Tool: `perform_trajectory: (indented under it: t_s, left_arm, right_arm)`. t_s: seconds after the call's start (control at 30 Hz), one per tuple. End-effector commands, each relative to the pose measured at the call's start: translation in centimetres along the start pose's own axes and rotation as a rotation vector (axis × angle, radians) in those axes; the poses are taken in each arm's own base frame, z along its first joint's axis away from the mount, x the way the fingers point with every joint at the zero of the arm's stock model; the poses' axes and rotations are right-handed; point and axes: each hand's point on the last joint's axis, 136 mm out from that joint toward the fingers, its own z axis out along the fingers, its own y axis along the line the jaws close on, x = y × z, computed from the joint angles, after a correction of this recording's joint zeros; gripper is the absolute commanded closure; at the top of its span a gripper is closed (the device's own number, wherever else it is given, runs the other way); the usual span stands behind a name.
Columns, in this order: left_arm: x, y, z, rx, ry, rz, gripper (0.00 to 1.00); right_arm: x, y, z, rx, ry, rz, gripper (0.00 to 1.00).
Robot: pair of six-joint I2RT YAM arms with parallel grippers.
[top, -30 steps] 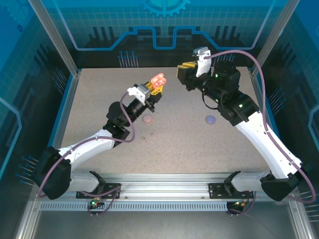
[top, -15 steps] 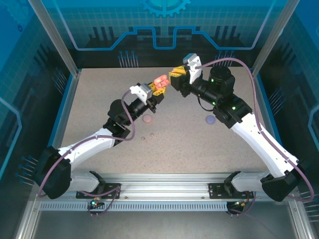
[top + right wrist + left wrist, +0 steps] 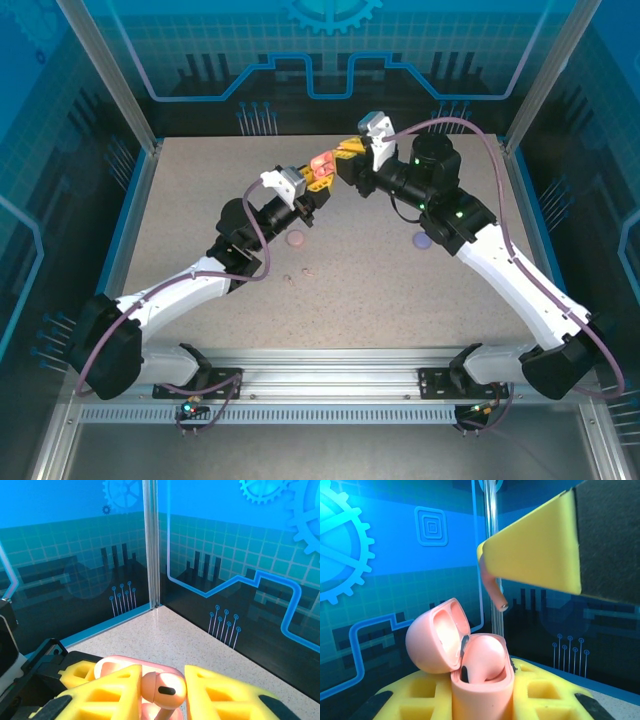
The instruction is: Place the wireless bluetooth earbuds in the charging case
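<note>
Earbud (image 3: 163,690) stem end off-frame below in right wrist view

Finding: a purpose-built robot test cell of laboratory or demonstration type, not a domestic or commercial room. Below the left gripper (image 3: 318,175) and the right gripper (image 3: 345,160) lies a speckled beige tabletop (image 3: 350,290). It is boxed in on all sides of them by aluminium-profile posts (image 3: 107,70) and clear panels. Beyond the grippers, the walls carry printed blue backdrops (image 3: 330,60) with gear and circuit-trace motifs. Behind them, at the near edge, a slotted aluminium rail (image 3: 330,385) runs between the bolted arm bases (image 3: 105,350).
</note>
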Motion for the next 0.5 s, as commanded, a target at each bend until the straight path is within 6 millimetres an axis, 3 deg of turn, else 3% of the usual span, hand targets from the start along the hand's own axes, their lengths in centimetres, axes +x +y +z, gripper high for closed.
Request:
perform_trajectory:
  t_s: [0.0, 0.47]
  left_arm:
    - [-2.3, -0.6, 0.5, 0.026, -0.059, -0.011, 1.00]
    - [-2.9, -0.5, 0.4, 0.022, -0.073, -0.004, 1.00]
  right_arm:
    - [-0.1, 0.9, 0.5, -0.035, -0.017, 0.000, 0.74]
    - [1.3, 0.1, 1.1, -0.021, 0.012, 0.026, 0.76]
